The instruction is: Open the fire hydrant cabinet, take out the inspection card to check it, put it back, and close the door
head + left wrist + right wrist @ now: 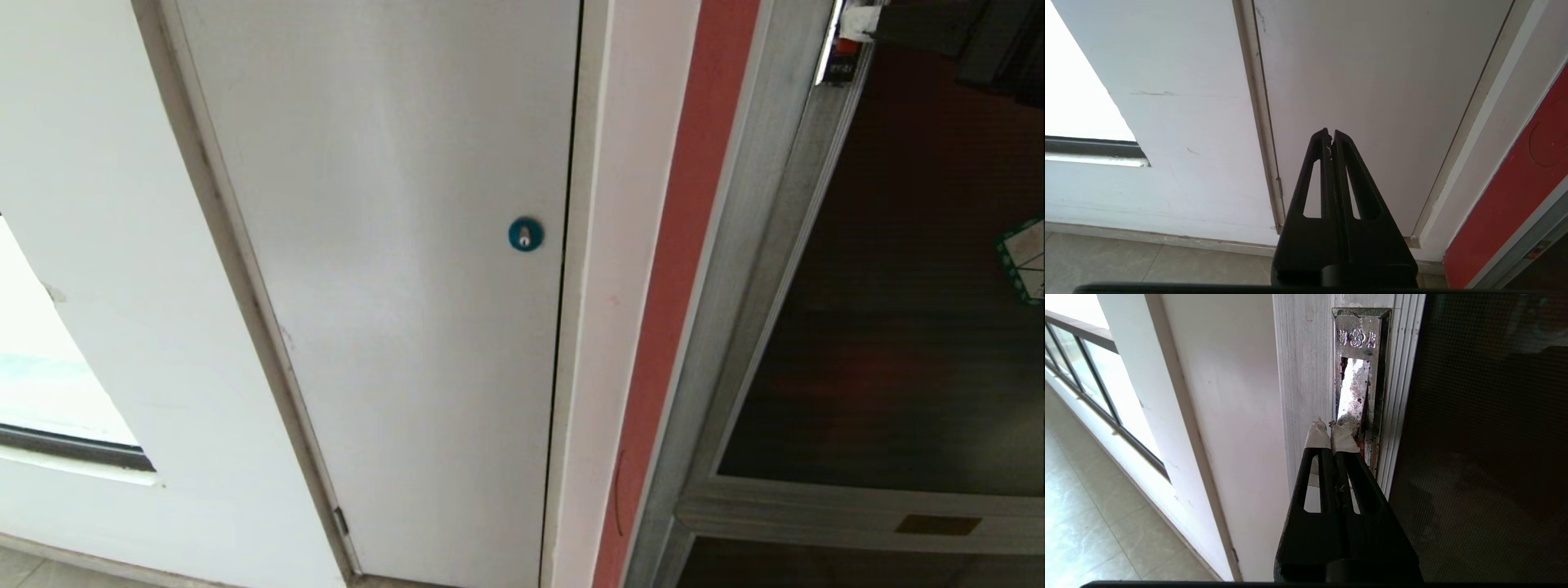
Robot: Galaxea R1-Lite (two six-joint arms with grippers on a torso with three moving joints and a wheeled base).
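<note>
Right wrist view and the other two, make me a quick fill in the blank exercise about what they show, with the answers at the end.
1. The right gripper, its fingertips wrapped in white tape, is ____ at the metal latch plate.
2. The round lock on the white door is ____ in colour.
3. The cabinet's door has ____ tinted glass.
4. The left gripper holds ____.

Missing words: shut; blue; dark; nothing

Cut off at the edges, dim behind the glass

In the head view the door runs off the right edge, slicing its green-bordered sticker, and the tinted pane hides whatever lies behind; the embossed characters on the latch plate are too small to read, perhaps a maker's mark.
</note>
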